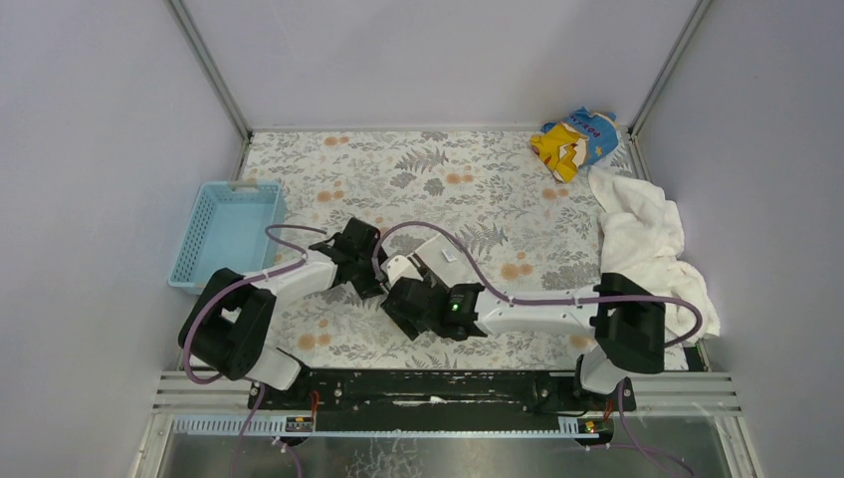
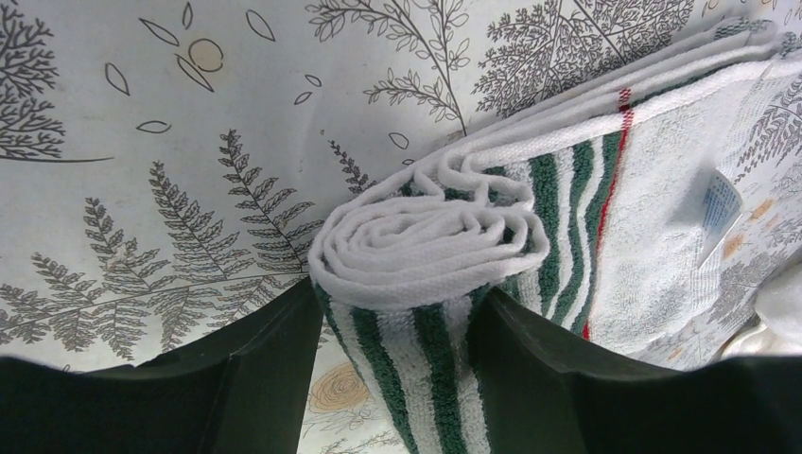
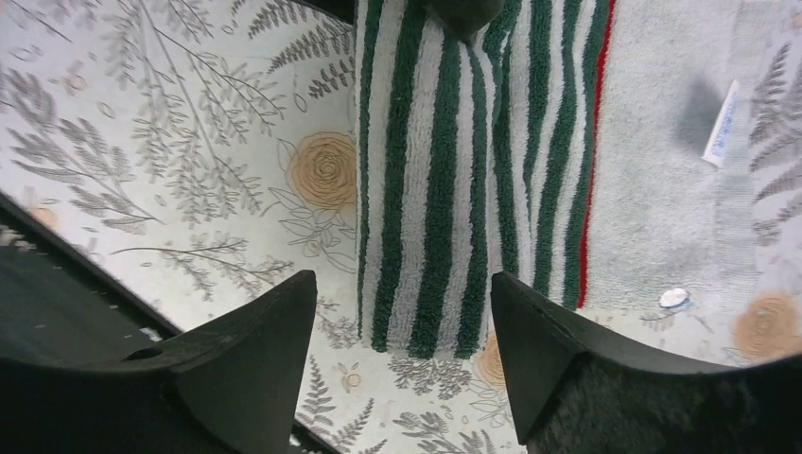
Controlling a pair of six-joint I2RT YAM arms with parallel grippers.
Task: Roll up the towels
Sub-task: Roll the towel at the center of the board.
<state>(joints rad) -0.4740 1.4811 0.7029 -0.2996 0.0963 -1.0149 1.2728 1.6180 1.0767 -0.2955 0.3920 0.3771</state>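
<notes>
The small striped towel point(image 2: 426, 241) has dark green and white stripes and a thin red line. It is partly rolled, and its flat remainder stretches away to the right on the table. My left gripper point(image 2: 397, 293) is shut on the rolled end, with a finger pressing each side. In the right wrist view the towel point(image 3: 444, 170) lies just beyond my right gripper point(image 3: 402, 279), which is open with the towel's near end showing between its fingers. From above, both grippers point(image 1: 376, 271) point(image 1: 403, 297) meet mid-table and hide most of this towel. The large white towel point(image 1: 642, 239) lies crumpled at the right edge.
A light blue basket point(image 1: 227, 231) stands at the left edge of the floral table cover point(image 1: 468, 169). A yellow-and-blue printed cloth point(image 1: 575, 139) sits in the back right corner. Walls close in the table on three sides.
</notes>
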